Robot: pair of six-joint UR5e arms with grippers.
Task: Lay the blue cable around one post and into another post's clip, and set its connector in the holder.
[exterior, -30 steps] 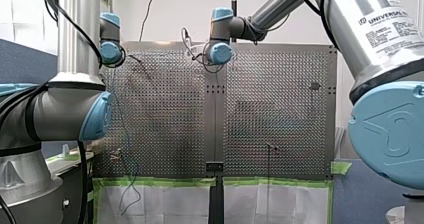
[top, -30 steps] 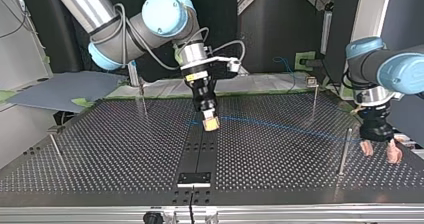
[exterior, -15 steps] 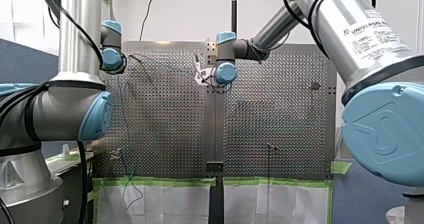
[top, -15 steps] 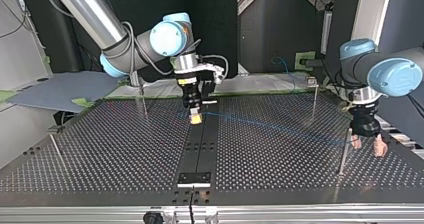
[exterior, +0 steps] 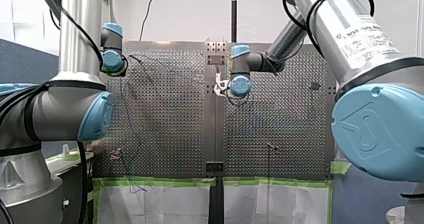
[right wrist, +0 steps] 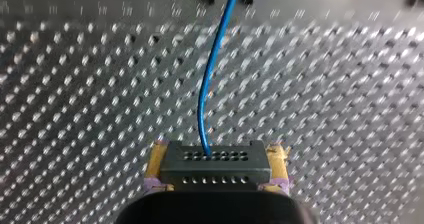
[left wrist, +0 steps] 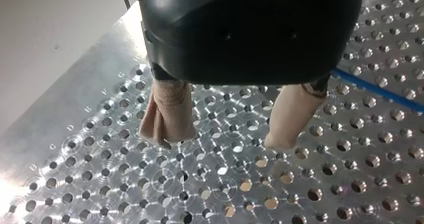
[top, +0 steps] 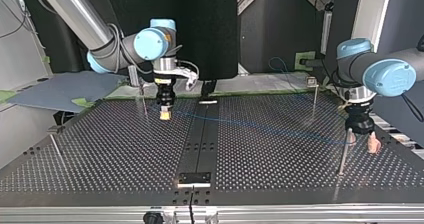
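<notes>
Pointing straight down, my right pincer (top: 164, 115) clamps the connector (right wrist: 216, 166) while my left pincer (left wrist: 224, 138) hangs spread, empty.

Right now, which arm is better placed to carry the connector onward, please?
Right: my right gripper clamps the connector, blue cable trailing ahead; my left gripper hangs open and empty beside a post.

A white label (exterior: 368, 37) on my right arm (exterior: 327, 14) reads partly "UNIVERSAL ROBOTS"; its finer print is illegible.
</notes>
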